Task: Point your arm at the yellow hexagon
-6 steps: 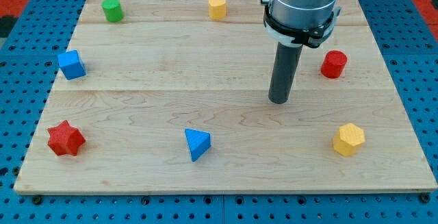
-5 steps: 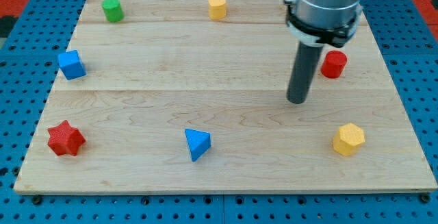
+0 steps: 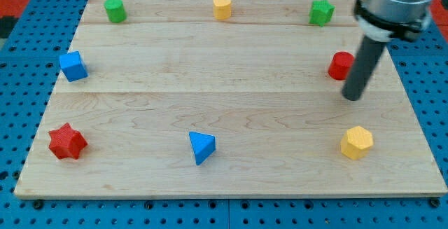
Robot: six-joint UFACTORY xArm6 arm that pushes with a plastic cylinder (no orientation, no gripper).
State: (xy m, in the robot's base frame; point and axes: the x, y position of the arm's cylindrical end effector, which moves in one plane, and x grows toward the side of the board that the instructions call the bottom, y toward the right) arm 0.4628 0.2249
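The yellow hexagon lies on the wooden board near the view's bottom right. My tip is above it in the view, a short way off and not touching it. The rod stands just right of and below the red cylinder and covers that block's right edge.
A green cylinder sits at the top left, a yellow block at top centre, a green block at top right. A blue cube is at the left, a red star at bottom left, a blue triangle at bottom centre.
My tip has slid to the view's right, from the board's middle right to beside the red cylinder, closer to the yellow hexagon. The green block at top right is now uncovered.
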